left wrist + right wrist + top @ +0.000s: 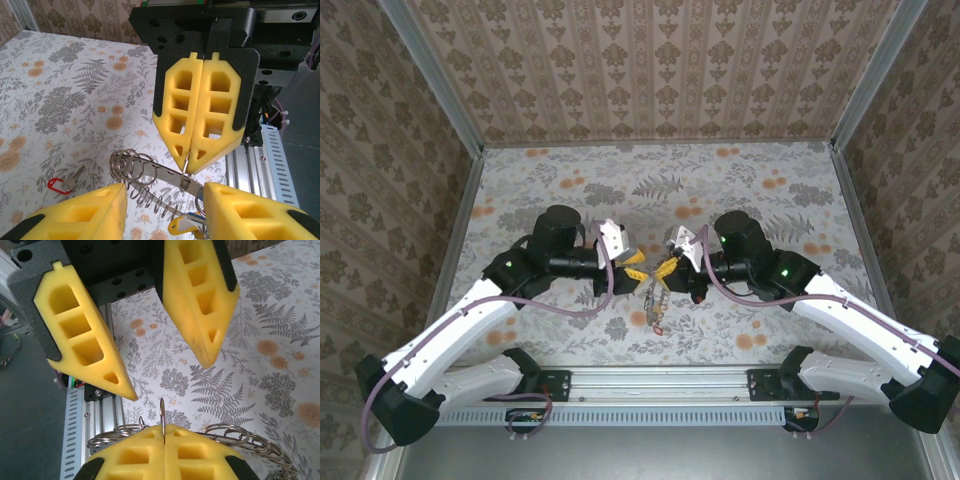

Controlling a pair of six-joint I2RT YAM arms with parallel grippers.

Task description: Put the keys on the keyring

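The keyring is a silvery metal strip carrying several split rings. It hangs in the air between the two grippers above the table. My right gripper is shut on one upright ring of it, also seen at the right gripper with rings spread to both sides. My left gripper is open, its fingers on either side of the strip and not touching it. The red-headed key lies on the table. A yellow and blue tag hangs from the strip's low end; I cannot tell if it is the blue key.
From above, the left gripper and right gripper meet tip to tip over the near middle of the floral table, with the keyring dangling below. The aluminium rail runs along the near edge. Patterned walls enclose the table.
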